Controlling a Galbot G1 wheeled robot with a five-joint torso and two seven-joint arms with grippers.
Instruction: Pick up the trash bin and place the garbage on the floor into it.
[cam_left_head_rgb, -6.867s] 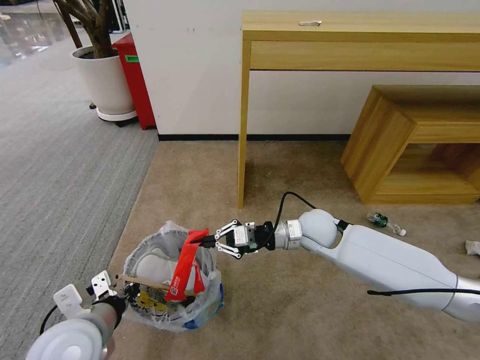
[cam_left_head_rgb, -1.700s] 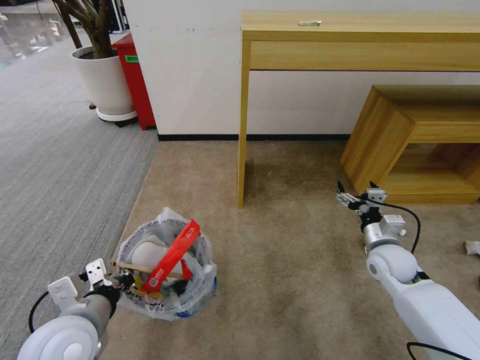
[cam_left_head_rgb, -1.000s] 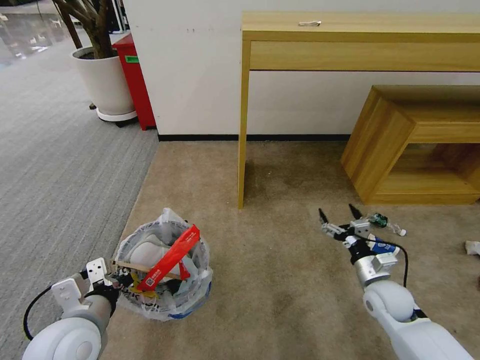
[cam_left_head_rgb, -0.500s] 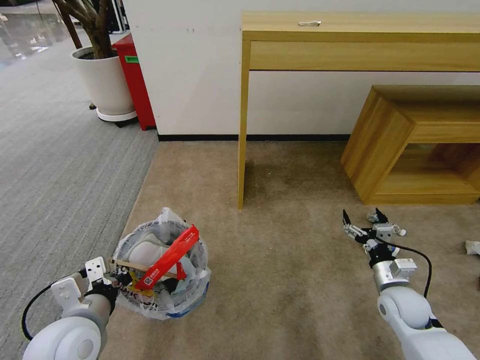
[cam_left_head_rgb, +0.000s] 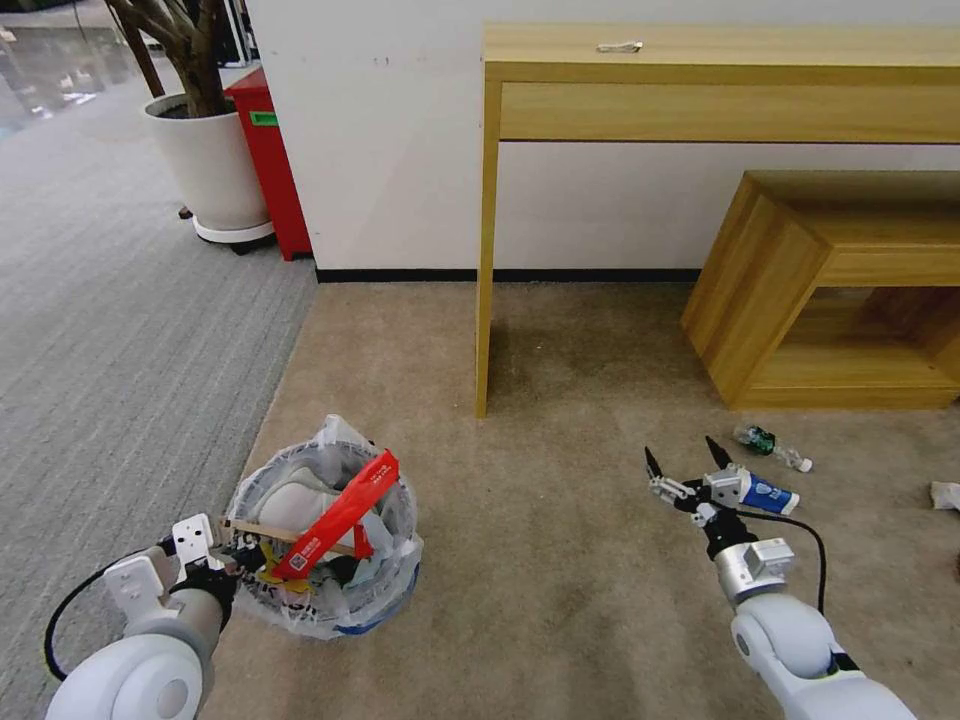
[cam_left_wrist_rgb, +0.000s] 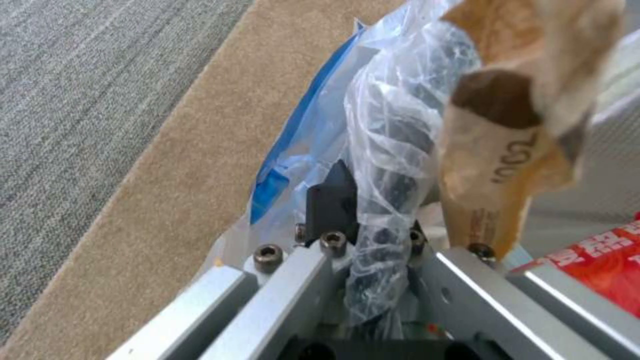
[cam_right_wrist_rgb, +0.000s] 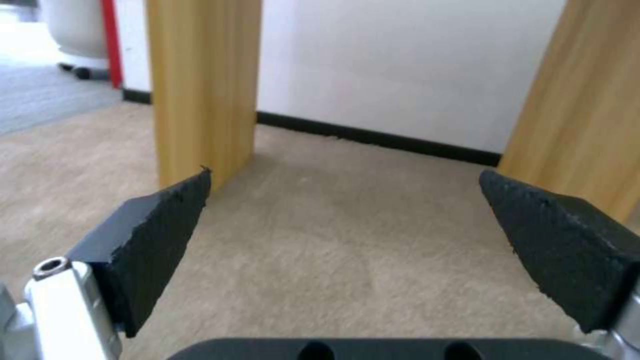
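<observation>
Shifted leftward and back off the tiny bottle (cam_left_head_rgb: 772, 446) since half a second ago: right gripper (cam_left_head_rgb: 684, 462), fingers spread wide, empty, low over the floor (cam_left_head_rgb: 560, 560), blue-white cup (cam_left_head_rgb: 768, 494) just beside it. Left gripper (cam_left_head_rgb: 232, 560) clamped on the trash bin (cam_left_head_rgb: 330, 610) rim and liner; red wrapper (cam_left_head_rgb: 340, 515) and thin wooden stick (cam_left_head_rgb: 262, 532) inside

My right hand (cam_left_head_rgb: 682, 461) hangs spread wide over bare beige floor (cam_left_head_rgb: 560, 560), with open carpet ahead of it up to the wall. The desk leg (cam_left_head_rgb: 487, 260) stands ahead to its left and the low wooden shelf unit (cam_left_head_rgb: 790, 290) ahead to its right, leaving a broad gap between them. A blue-white cup (cam_left_head_rgb: 765, 494) lies just beside the hand, a tiny bottle (cam_left_head_rgb: 772, 446) near it.
</observation>
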